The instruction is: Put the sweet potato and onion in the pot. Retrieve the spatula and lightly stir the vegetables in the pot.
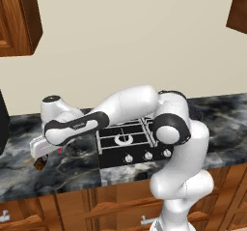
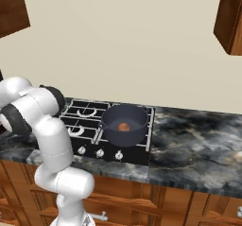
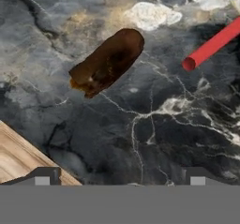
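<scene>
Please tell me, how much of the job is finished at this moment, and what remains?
Done: the onion lies inside the pot on the stove. In hand: the open gripper hangs above the sweet potato, which lies on the counter, not yet grasped. Left: potting it, then stirring with the spatula.

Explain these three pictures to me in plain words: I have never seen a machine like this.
It is a white robot arm on a base in a simulated kitchen. Two pictures come from cameras on the base, behind the arm to its left and right. The third comes from a camera on the hand, looking down along its fingers, which stand open and hold nothing. The right base picture shows a dark pot on the stove with an onion inside. The hand picture shows the marble counter, with a brown sweet potato lying on it and, apart from it, the red handle of a spatula.
</scene>
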